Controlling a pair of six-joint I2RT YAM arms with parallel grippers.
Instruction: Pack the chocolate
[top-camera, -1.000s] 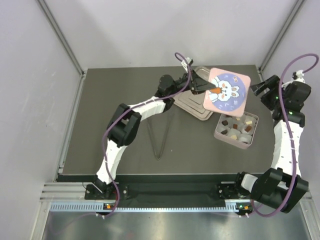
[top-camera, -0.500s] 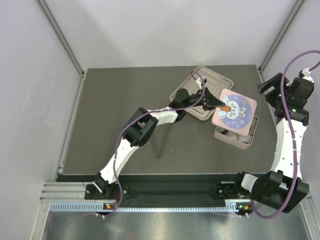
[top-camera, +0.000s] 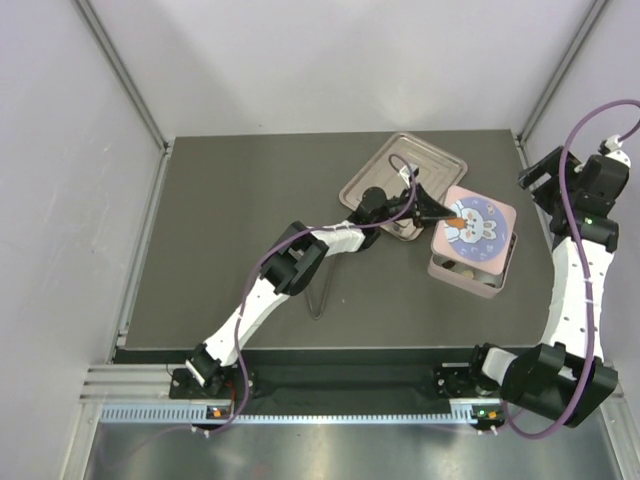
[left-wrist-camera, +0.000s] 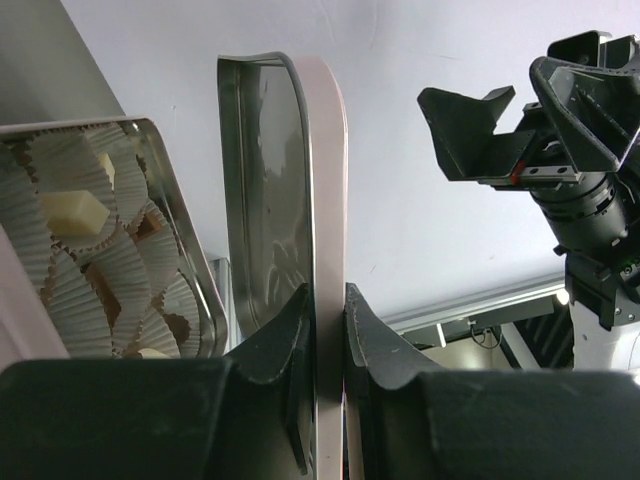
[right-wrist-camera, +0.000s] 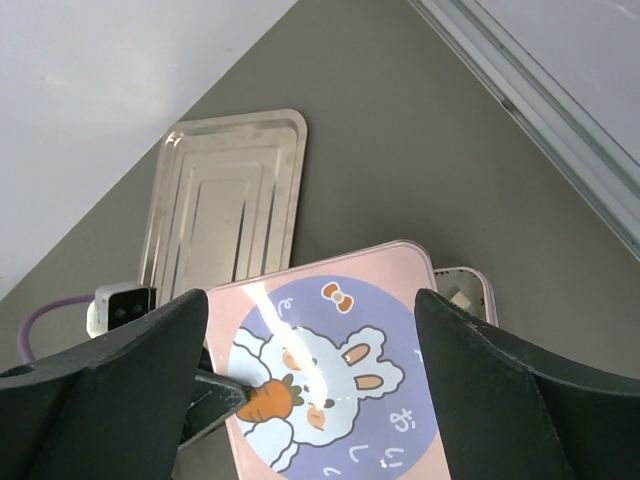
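Observation:
My left gripper (top-camera: 438, 211) is shut on the edge of the pink bunny lid (top-camera: 478, 227) and holds it just over the pink box (top-camera: 468, 277), covering most of it. In the left wrist view the lid (left-wrist-camera: 325, 170) stands edge-on between my fingers (left-wrist-camera: 290, 335). Beside it the box's paper cups hold the chocolate: a cream piece (left-wrist-camera: 75, 212) and brown pieces (left-wrist-camera: 108, 285). My right gripper (top-camera: 533, 180) is open and empty, above and to the right of the box. From the right wrist view I look down on the lid (right-wrist-camera: 350, 380) and a box corner (right-wrist-camera: 468, 290).
A silver metal tray (top-camera: 400, 168) lies at the back of the dark table, behind the left gripper; it also shows in the right wrist view (right-wrist-camera: 225, 200). Thin V-shaped metal tongs (top-camera: 322, 280) lie mid-table. Frame posts stand at the back corners.
My left gripper has carried the lid right and down, from tilted above the tray to nearly flat over the box, hiding most chocolates. The right gripper drew back slightly to the right.

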